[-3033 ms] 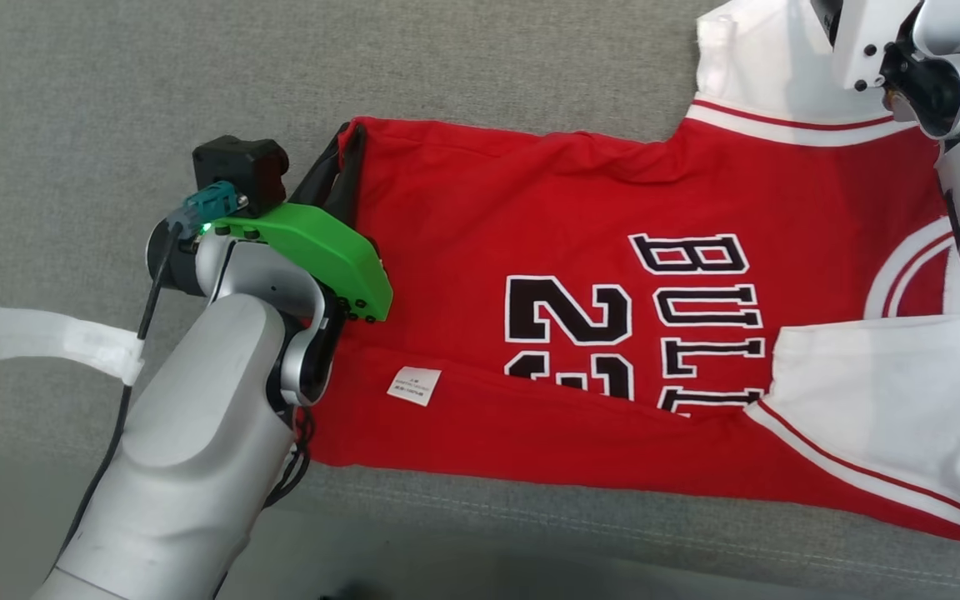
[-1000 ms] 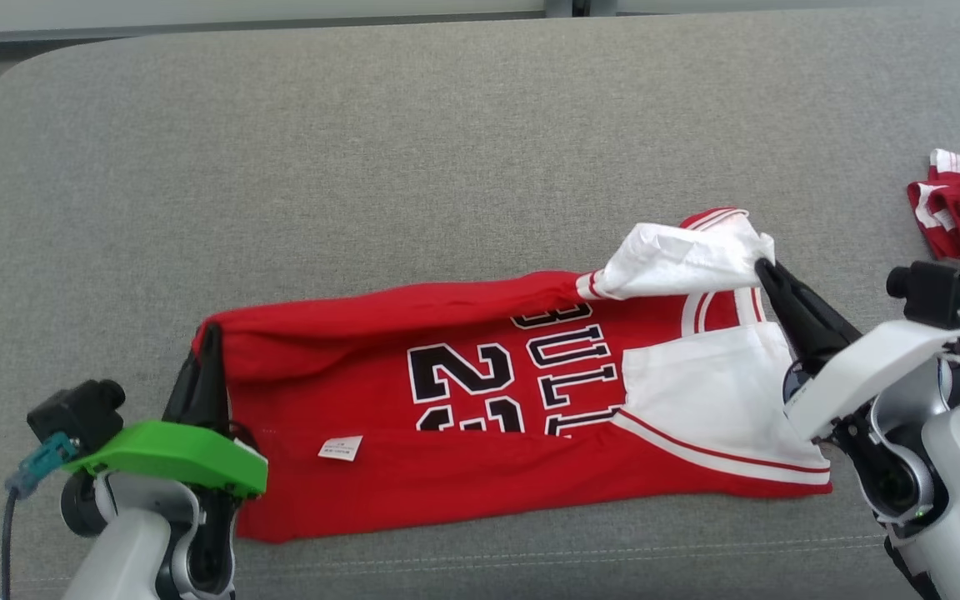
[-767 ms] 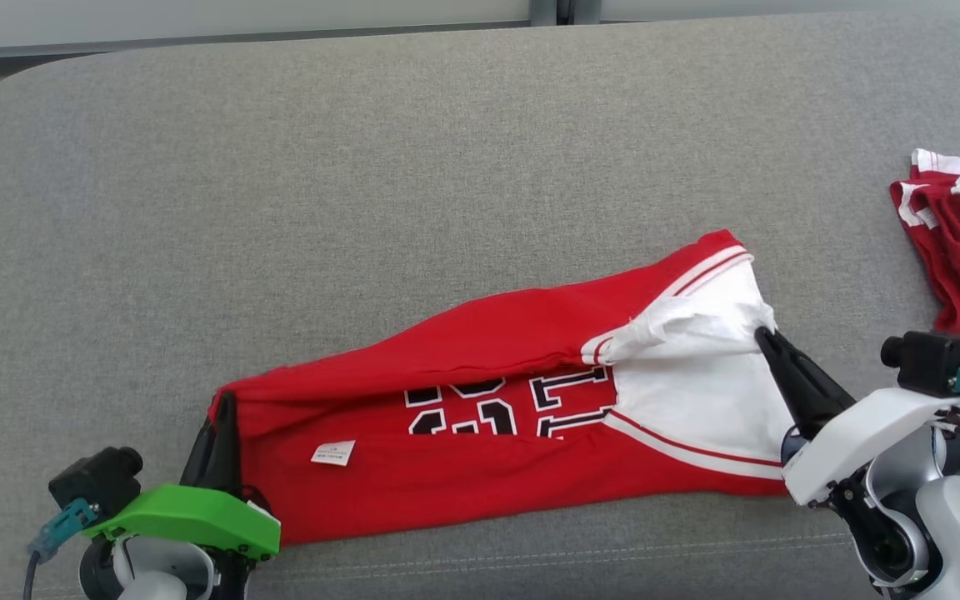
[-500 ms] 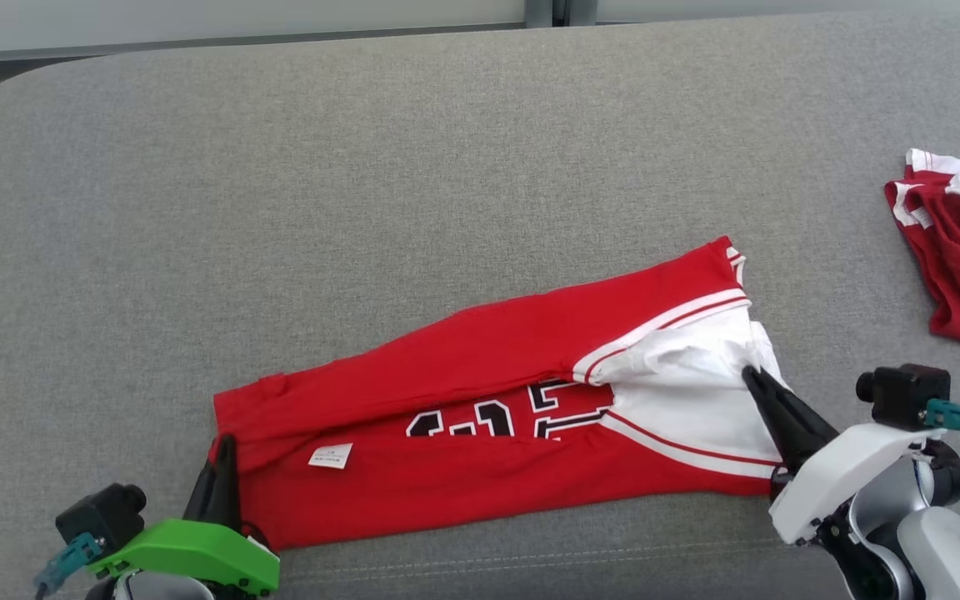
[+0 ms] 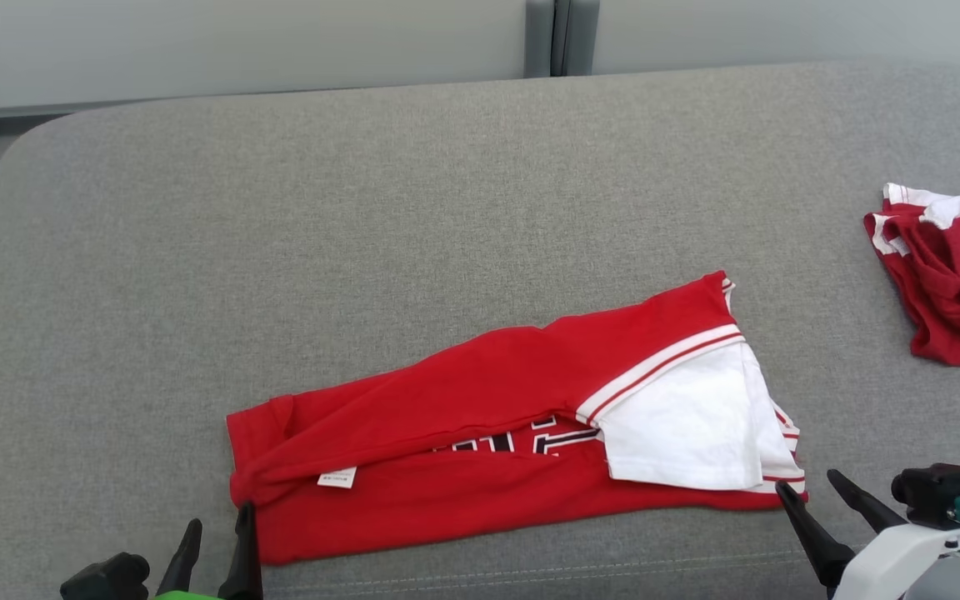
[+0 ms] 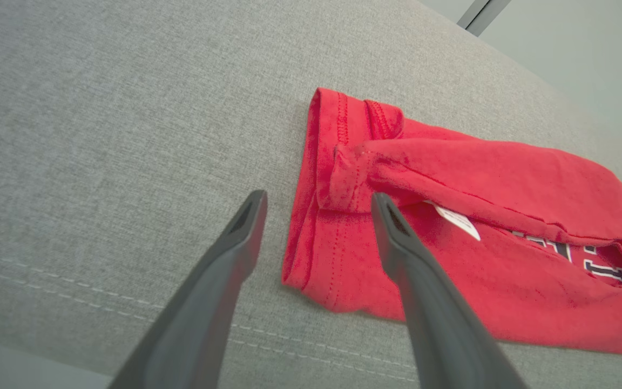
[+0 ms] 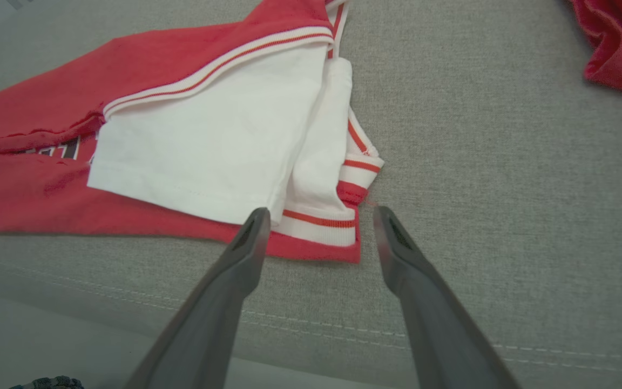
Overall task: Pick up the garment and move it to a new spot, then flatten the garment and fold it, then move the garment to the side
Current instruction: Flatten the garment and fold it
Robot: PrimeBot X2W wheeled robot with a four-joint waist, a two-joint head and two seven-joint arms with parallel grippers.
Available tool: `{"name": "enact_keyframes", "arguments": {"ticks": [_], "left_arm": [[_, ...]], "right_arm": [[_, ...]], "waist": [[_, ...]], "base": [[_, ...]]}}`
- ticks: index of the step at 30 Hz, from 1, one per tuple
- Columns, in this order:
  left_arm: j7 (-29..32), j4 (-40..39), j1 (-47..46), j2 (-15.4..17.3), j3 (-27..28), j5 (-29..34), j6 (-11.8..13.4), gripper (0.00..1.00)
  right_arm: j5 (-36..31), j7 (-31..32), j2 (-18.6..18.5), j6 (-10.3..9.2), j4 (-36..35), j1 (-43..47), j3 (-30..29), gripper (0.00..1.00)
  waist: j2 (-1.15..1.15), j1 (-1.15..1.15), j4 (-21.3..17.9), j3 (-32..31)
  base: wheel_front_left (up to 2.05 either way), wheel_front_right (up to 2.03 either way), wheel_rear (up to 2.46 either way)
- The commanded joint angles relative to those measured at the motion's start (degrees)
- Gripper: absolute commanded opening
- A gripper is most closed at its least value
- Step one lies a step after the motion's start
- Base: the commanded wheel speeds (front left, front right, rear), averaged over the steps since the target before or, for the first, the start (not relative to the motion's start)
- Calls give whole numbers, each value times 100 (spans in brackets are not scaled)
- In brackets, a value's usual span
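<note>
"One shirt? Where is it?"

"Yes, one. The shirt [image 5: 480, 417] lies on the couch [image 5: 363, 208], near the front edge. It is red and folded into a long strip. The far side is laid over the middle, so only bits of the black letters peek out."

"What is the white part?"

"That is a sleeve [image 5: 680, 417], lying flat on the right end. A small white tag [image 5: 336, 478] shows near the left end."

"Are the grippers holding it?"

"No. The left gripper [image 5: 220, 515] is at the shirt's left end with its fingers spread apart, holding nothing. In the left wrist view one finger is over the red hem and one is over the couch. I cannot tell if it touches the cloth."

"And the other one?"

"The right gripper [image 5: 806, 480] is just beside the shirt's right corner. Its fingers are wide apart too, and it holds nothing."

"Anything else?"

"A red heap [image 5: 955, 283] of cloth sits well apart, at the couch's right side."
</note>
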Motion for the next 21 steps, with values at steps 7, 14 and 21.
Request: {"name": "enact_keyframes", "arguments": {"ticks": [7,14,21], "left_arm": [[-41,-528,73,61,-69,318,271,100],[68,-1070,-84,33,-212,497,505,100],[229,-1486,-156,73,-330,623,639,100]], "right_arm": [[17,244,-11,-2,-254,263,-482,100],[-88,851,287,-2,-305,-106,-972,100],[-174,1525,571,-2,509,-845,-1115,100]], "waist": [[0,0,123,-457],[0,0,393,-678],[0,0,862,-613]], "base": [[0,0,0],[0,0,0],[0,0,0]]}}
